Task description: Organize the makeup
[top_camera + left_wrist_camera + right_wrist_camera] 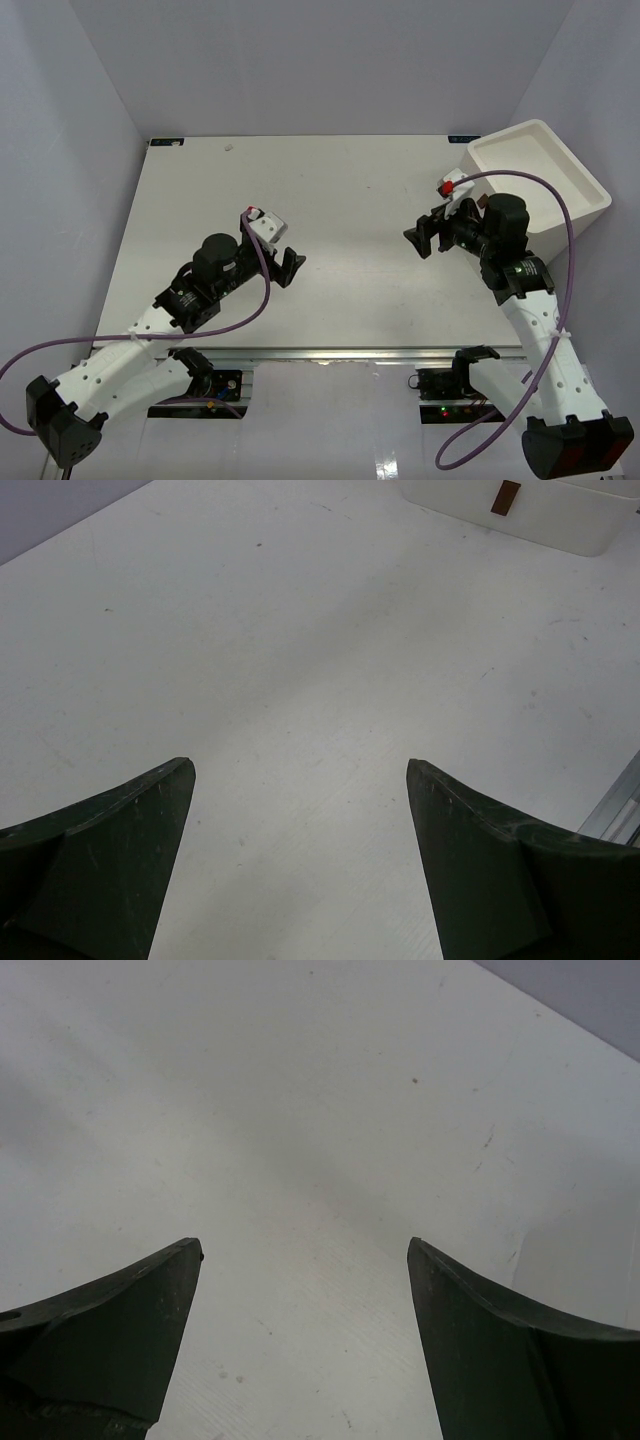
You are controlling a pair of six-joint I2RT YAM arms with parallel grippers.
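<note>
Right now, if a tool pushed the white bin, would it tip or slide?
Probably slide: the white bin looks broad-based and sits on a smooth tabletop. Its thin walls look somewhat flexible, so it might flex a little.

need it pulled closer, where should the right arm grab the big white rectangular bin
Pinch the rim of the big white rectangular bin on the side nearest the right gripper, from above: its top is open, so one finger probably fits inside the thin wall, one outside.
</note>
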